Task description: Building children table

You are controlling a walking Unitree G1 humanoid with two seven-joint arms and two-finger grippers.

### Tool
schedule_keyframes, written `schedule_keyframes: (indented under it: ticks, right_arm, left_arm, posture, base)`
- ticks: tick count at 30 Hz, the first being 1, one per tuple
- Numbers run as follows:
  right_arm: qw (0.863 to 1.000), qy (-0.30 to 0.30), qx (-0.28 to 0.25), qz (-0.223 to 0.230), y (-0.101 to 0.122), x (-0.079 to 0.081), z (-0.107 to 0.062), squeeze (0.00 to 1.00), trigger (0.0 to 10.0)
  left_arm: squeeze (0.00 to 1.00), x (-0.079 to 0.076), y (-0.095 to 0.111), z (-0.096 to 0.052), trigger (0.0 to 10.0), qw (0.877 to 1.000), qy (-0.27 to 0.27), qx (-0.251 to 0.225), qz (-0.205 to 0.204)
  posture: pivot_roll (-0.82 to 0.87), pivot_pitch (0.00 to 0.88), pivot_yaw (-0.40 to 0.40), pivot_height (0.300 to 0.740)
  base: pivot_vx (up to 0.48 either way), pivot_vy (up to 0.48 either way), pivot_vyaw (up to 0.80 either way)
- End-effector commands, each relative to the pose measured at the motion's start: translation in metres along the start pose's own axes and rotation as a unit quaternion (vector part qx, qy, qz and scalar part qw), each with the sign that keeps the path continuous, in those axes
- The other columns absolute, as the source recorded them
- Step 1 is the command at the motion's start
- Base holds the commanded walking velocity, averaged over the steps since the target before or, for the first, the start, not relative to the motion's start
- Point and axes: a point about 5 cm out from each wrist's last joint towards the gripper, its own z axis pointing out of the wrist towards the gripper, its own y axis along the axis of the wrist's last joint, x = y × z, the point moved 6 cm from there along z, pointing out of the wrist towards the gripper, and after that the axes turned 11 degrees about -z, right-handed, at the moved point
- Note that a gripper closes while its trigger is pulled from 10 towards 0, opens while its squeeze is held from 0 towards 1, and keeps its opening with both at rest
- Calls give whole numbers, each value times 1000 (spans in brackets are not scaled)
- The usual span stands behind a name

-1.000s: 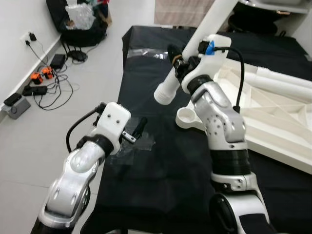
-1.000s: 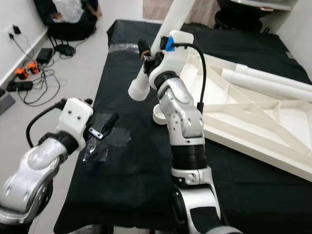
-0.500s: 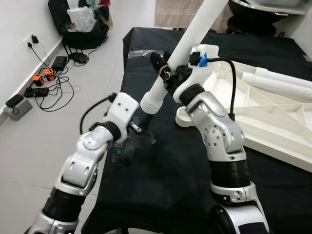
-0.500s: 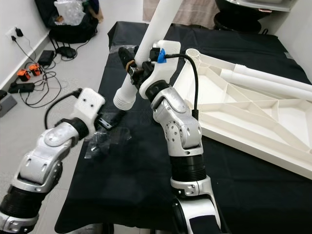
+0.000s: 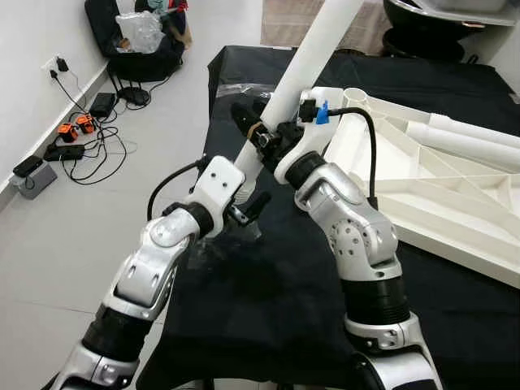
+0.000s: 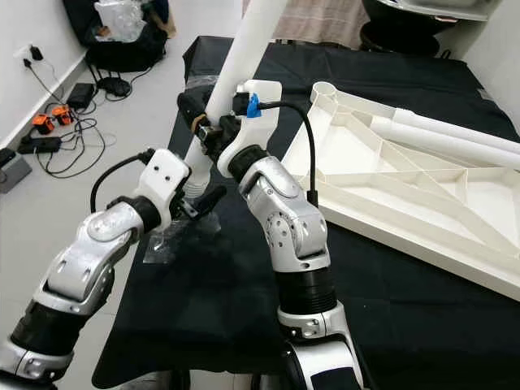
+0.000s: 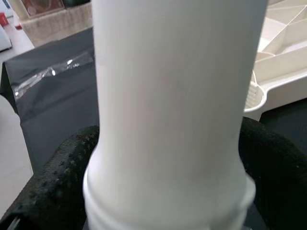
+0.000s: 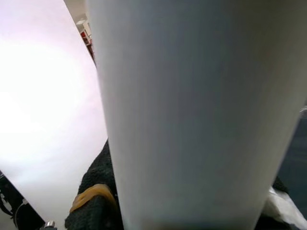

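Note:
A long white table leg [image 5: 305, 69] slants up from the black-covered table. My right gripper [image 5: 262, 136] is shut on the leg's lower part; its dark fingers [image 8: 93, 201] press against the tube. My left gripper [image 5: 244, 203] is at the leg's ribbed lower end [image 7: 168, 191], one black finger [image 7: 62, 182] on each side touching it. The white tabletop [image 5: 422, 195] lies upside down to the right, ribs up, with a round socket [image 6: 325, 88] at its far corner. Two more white legs [image 5: 471, 138] lie across it.
A black cloth covers the work table [image 5: 268, 317]. A clear plastic bag [image 6: 166, 244] lies on it under my left gripper. On the floor to the left are cables and plugs [image 5: 69, 134] and a black bag [image 5: 138, 45]. The cloth's left edge drops off beside my left arm.
My right gripper has swung the leg left and lower, toward my left arm. My left gripper rose from the plastic bag and came round the leg's lower end.

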Motion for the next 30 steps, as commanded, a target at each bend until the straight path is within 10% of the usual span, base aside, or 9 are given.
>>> schedule_keyframes:
  ticks: [1,5,6,7,20,21,25,26,30]
  right_arm:
    - [1000,8,-5,4,2,4,-2,0,10000]
    - [1000,12,1,3,-1,5,-3,0,10000]
    - [1000,12,1,3,-1,5,-4,0,10000]
    - [1000,11,2,3,-1,4,-4,0,10000]
    - [1000,-5,2,-7,0,-6,-4,0,10000]
    - [1000,-6,2,-6,0,-7,-4,0,10000]
    - [1000,-5,2,-10,0,-8,-4,0,10000]
    - [1000,9,-4,-4,0,-10,-4,1000,10000]
    - [999,36,-6,11,1,-11,-4,1000,10000]
  left_arm:
    - [0,-1,-6,1,10000,1000,-1,8,0]
    - [0,-1,-1,3,8392,1000,2,-3,9]
    - [0,-1,0,3,2863,1000,4,-5,10]
    - [0,-2,-1,3,0,1000,2,-4,11]
    - [0,-9,-3,3,0,1000,-4,-4,19]
    - [0,-8,-4,3,10000,1000,-1,-1,20]
    - [0,-6,-3,4,10000,1000,5,0,23]
    - [0,-4,4,0,10000,999,8,-7,32]
    - [0,-5,8,-6,10000,999,-4,-9,32]
  posture:
    - [95,121,-53,740]
    - [94,121,-52,740]
    - [94,121,-52,740]
    - [94,121,-51,740]
    - [94,119,-50,740]
    - [96,119,-50,740]
    - [96,119,-50,740]
    - [98,114,-48,740]
    - [100,111,-47,740]
  base:
    - [0,0,0]
    - [0,0,0]
    - [0,0,0]
    - [0,0,0]
    - [0,0,0]
    - [0,0,0]
    - [0,0,0]
    - [0,0,0]
    - [0,0,0]
